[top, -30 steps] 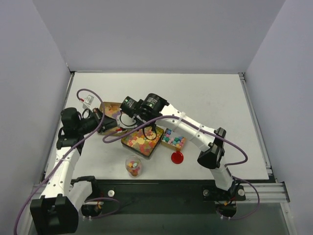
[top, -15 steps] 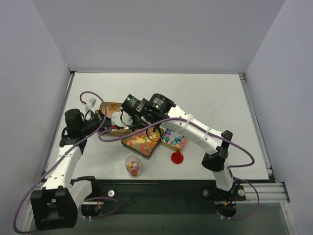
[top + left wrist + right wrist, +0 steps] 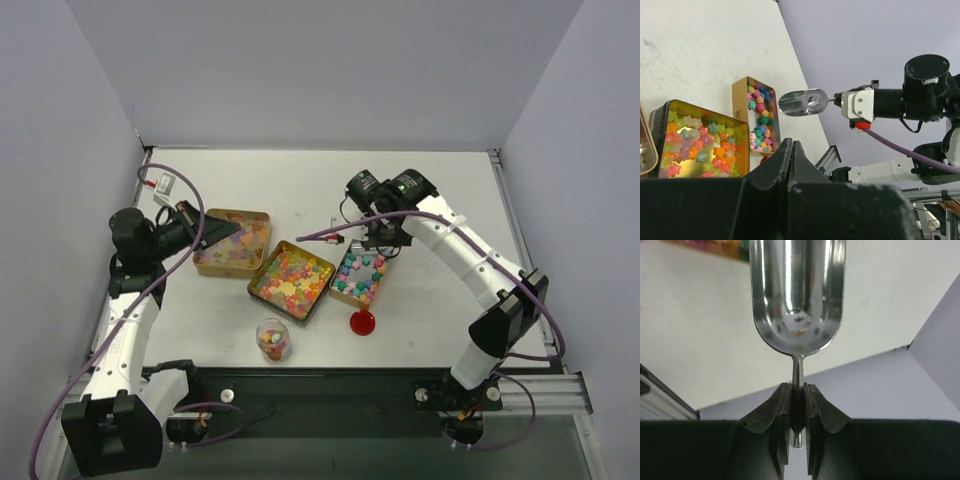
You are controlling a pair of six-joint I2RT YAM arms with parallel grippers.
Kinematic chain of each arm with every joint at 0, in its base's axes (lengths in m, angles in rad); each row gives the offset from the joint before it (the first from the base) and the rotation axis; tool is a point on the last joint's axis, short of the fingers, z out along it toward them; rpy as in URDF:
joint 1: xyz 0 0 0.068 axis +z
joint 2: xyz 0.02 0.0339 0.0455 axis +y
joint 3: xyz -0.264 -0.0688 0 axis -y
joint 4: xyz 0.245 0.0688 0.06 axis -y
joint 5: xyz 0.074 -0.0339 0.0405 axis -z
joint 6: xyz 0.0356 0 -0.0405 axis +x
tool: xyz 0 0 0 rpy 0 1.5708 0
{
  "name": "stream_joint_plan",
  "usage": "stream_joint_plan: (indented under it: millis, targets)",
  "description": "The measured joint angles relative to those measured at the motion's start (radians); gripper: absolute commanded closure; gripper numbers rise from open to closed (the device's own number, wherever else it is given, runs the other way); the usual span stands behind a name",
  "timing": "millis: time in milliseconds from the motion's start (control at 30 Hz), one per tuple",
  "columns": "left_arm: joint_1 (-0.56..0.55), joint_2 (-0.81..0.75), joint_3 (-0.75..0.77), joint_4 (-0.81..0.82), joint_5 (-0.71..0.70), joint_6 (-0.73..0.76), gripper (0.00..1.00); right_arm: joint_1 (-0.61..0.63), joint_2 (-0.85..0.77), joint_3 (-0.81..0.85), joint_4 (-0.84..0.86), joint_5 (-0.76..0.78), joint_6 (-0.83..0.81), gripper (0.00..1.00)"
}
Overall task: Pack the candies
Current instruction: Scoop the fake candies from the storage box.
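1. The right gripper [image 3: 798,395] pinches the thin handle of a metal scoop [image 3: 797,295].
2. The left gripper [image 3: 792,150] is pressed together, holding nothing.
3. The candies [image 3: 291,281] fill three gold tins [image 3: 240,212] and a clear cup [image 3: 272,340].

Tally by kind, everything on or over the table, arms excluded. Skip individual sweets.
Gold tins: 3
Clear cup: 1
Red lid: 1
Metal scoop: 1
Total: 6
Candies: too many to count, left out.
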Motion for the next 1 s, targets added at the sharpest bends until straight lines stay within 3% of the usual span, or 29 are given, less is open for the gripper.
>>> stream_joint_plan:
  millis: [233, 1000]
  targets:
    - [0.0, -0.022, -0.086, 0.003, 0.0, 0.007, 0.97, -0.121, -0.007, -0.084, -0.01, 0.09, -0.218, 1.0]
    - [0.051, -0.068, -0.191, 0.0, -0.033, 0.039, 0.97, -0.138, 0.07, -0.293, 0.389, 0.223, -1.015, 1.0]
